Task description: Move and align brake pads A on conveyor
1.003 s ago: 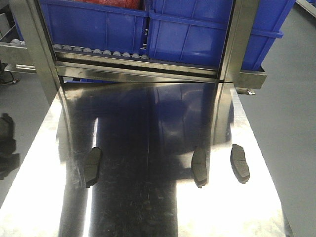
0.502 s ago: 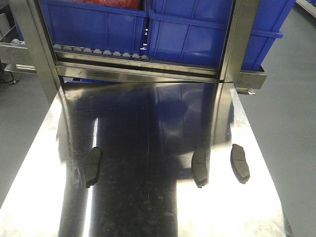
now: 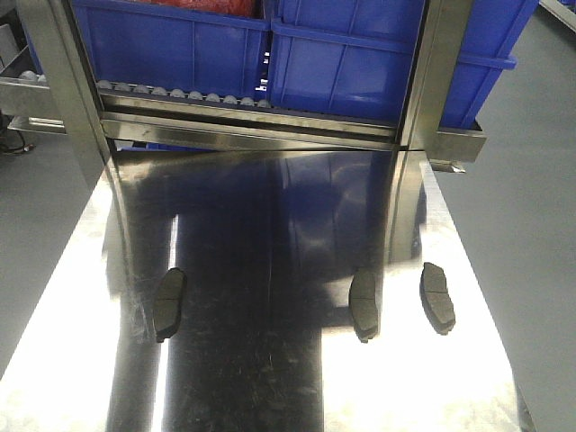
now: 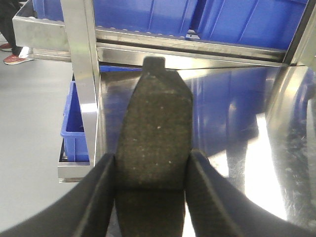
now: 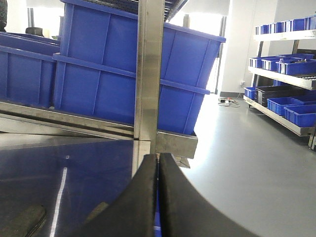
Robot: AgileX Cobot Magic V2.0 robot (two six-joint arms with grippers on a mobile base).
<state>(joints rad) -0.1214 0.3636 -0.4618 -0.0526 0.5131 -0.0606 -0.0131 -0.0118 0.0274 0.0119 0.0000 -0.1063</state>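
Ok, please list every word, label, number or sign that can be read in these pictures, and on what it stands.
No readable text in any view.
Blue bins, steel tabletop, the three lying brake pads and the held brake pad in the left gripper: no lettering shows.
Far shelf bins: too small to tell.

The left pad lies flat on the shiny table, well apart from the other two. The middle pad and the right pad lie flat near each other, side by side. All three are dark grey, long and a bit curved. The fourth pad, rough and dark with a small tab at its far end, is gripped between the fingers of the left gripper.
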